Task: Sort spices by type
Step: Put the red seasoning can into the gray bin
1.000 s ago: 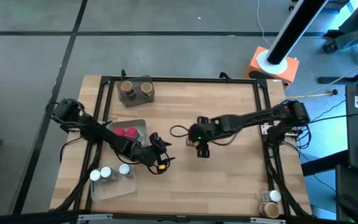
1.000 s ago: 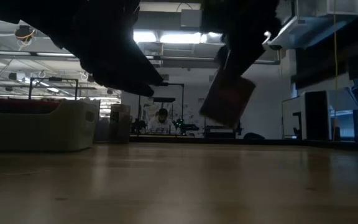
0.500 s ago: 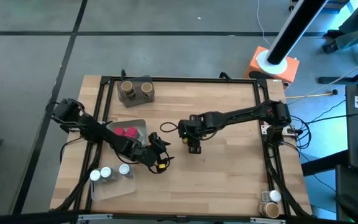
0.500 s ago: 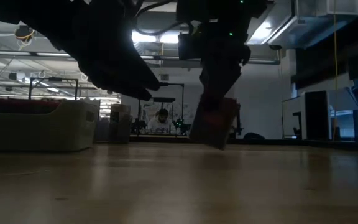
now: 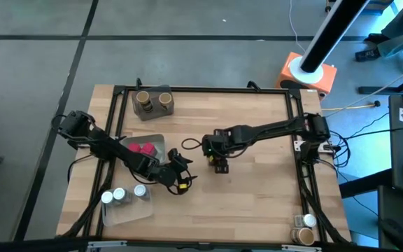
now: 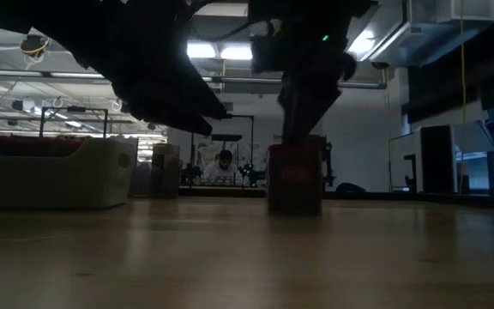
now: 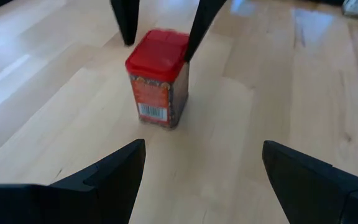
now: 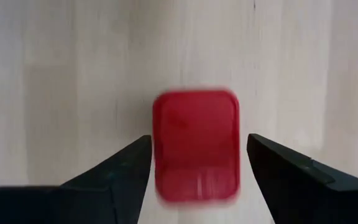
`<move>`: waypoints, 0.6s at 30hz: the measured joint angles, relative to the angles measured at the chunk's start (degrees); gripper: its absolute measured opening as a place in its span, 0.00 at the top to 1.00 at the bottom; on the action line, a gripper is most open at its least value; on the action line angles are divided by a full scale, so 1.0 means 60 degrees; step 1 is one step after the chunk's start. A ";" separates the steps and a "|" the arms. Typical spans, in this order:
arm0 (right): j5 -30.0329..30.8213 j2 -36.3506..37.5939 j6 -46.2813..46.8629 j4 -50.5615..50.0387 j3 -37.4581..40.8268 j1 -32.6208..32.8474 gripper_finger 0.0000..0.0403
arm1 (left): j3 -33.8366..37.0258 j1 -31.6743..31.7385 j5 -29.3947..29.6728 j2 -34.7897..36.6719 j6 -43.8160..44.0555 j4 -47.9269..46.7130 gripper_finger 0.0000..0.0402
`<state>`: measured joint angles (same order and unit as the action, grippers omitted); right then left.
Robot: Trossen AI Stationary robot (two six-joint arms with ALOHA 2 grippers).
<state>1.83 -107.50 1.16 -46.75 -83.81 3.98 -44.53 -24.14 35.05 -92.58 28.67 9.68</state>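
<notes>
Table [image 5: 257, 196]: we see its wooden top bare around the middle.
Right gripper [image 5: 220, 165]: fingers apart, straddling the packet mid-table, not clamping.
Left gripper [image 5: 180, 179]: spread wide, empty, nearby.
Red-lidded packet [image 7: 157, 79]: upright on the wood.

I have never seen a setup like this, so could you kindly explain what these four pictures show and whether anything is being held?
Two dark robot arms work at a wooden table. One picture looks straight down, one looks level across the tabletop, and two come from cameras on the wrists. The right gripper stands over a red-lidded spice box that sits upright on the wood; its fingers flank the lid with a gap on each side, so nothing is held. The left gripper waits open nearby. Trays on the left hold brown-topped jars, red packets and white-capped jars.
</notes>
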 joint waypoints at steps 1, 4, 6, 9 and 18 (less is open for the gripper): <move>-0.0017 0.0169 -0.0023 -0.0231 -0.0004 0.0051 0.34 | 0.0000 0.0005 -0.0002 0.0000 -0.0016 0.0114 0.23; 0.0142 0.0739 0.0048 -0.1124 -0.0004 0.0205 0.34 | 0.0000 0.0099 -0.0191 0.0000 -0.0023 0.0378 0.23; 0.0268 0.1219 0.0048 -0.1405 0.0158 0.0354 0.34 | 0.0000 0.0260 -0.0457 0.0000 -0.0033 0.0662 0.23; 0.0654 0.2164 0.0252 -0.1204 0.0941 0.0576 0.34 | -0.0004 0.0620 -0.0630 0.0000 -0.0083 0.1032 0.23; 0.0627 0.5360 0.1573 0.1773 0.5969 0.0584 0.34 | -0.0526 0.2033 -0.1877 -0.0025 -0.1006 0.0992 0.23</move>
<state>5.59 -75.34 10.60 -36.11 -47.99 7.49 -47.69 -11.94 23.79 -92.73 22.63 15.63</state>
